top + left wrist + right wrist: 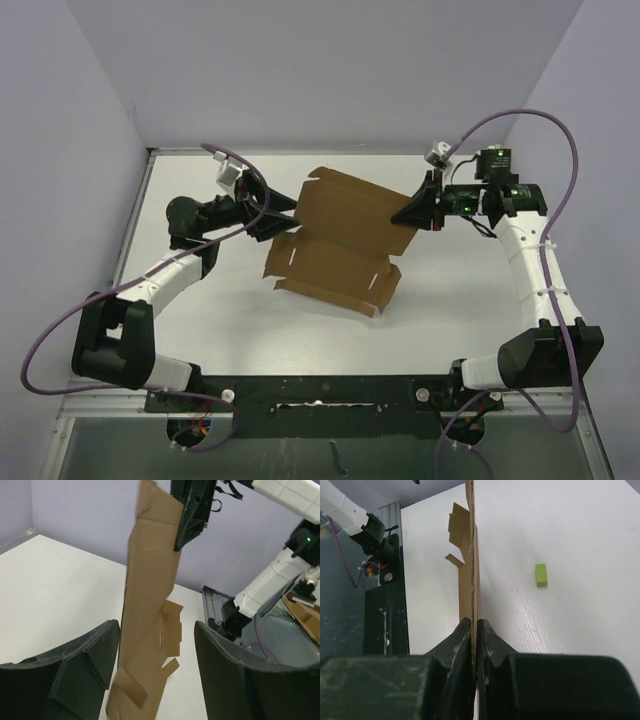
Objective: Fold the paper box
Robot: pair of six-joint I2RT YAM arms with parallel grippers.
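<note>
The walls are pale lavender and matte, meeting in a corner behind a smooth white table (450, 330) with a faint grain. A black metal rail (385, 605) runs along the table's near edge, where the two arms are bolted.

The paper box (340, 235) is over the middle of the table, between the two arms. It is an unfolded sheet of thin brown kraft cardboard, die-cut into rectangular panels with crease lines, narrow flaps and notched tabs along its edges. In the top view its far panel is lifted and tilted, while the near panel, with slits and small tabs, lies lower towards the table. The panels are not formed into walls, so it is a flat blank rather than a container.

The right gripper (415, 210) is clenched on the sheet's right edge. The right wrist view shows the two black fingers pressed together with the cardboard running edge-on between them. The left gripper (280, 212) is released at the sheet's left edge. From the left wrist view, its broad, dark, moulded plastic fingers (235, 675) stand apart with the cardboard rising between them, and there is a clear gap on one side.

A small yellow-green block (541, 575) with squared ends lies alone on the bare white surface, apart from the cardboard.
</note>
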